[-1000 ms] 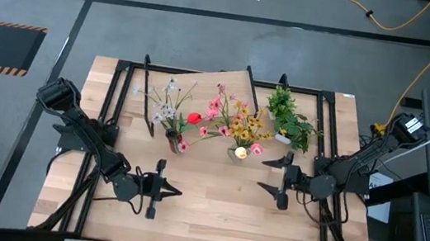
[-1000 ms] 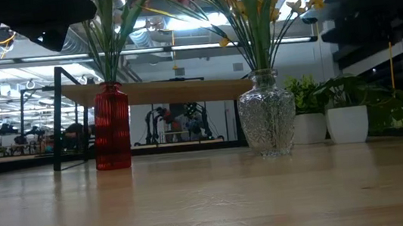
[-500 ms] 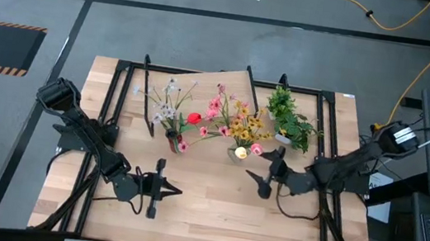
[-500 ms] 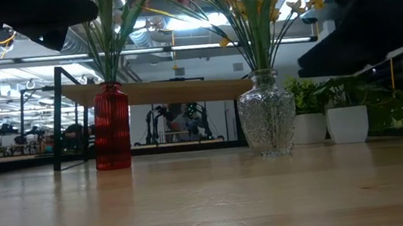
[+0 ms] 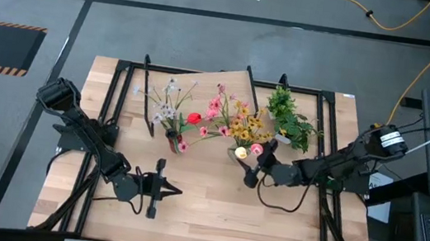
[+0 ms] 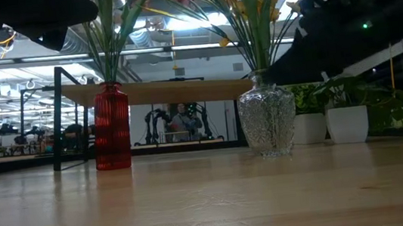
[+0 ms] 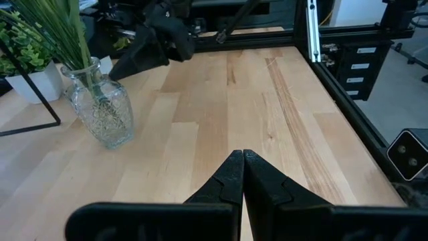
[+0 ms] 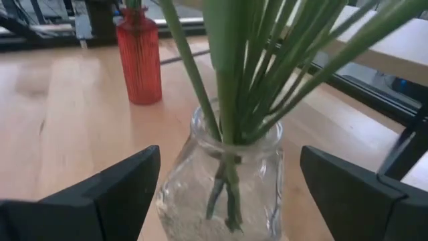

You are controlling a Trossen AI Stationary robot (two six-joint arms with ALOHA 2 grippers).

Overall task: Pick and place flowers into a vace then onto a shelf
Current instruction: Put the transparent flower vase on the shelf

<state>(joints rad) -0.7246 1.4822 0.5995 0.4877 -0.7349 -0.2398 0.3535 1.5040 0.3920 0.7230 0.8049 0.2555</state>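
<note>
Right hand [image 5: 252,164] fingers spread wide apart, one each side of the clear glass vase [image 5: 238,152] at neck height, not touching it, holding nothing; right wrist view shows both fingers [image 8: 110,186] flanking the vase with green stems rising out of it. The vase stands on the tabletop [image 5: 212,207] just in front of the shelf [image 5: 203,81], holding flowers [image 5: 239,126] in yellow and pink. Red vase [image 5: 172,139] stands on the tabletop to its left, well apart, with white, pale and red flower heads. Both vases are on the tabletop, not on the shelf; in the low view the shelf board runs behind them on thin black legs. Green potted plant in white pot [image 5: 290,120] is near the right arm, beside the clear vase. Left hand [image 5: 171,190] fingers pressed together, empty, hovering over bare tabletop at the front left, well apart from both vases.
</note>
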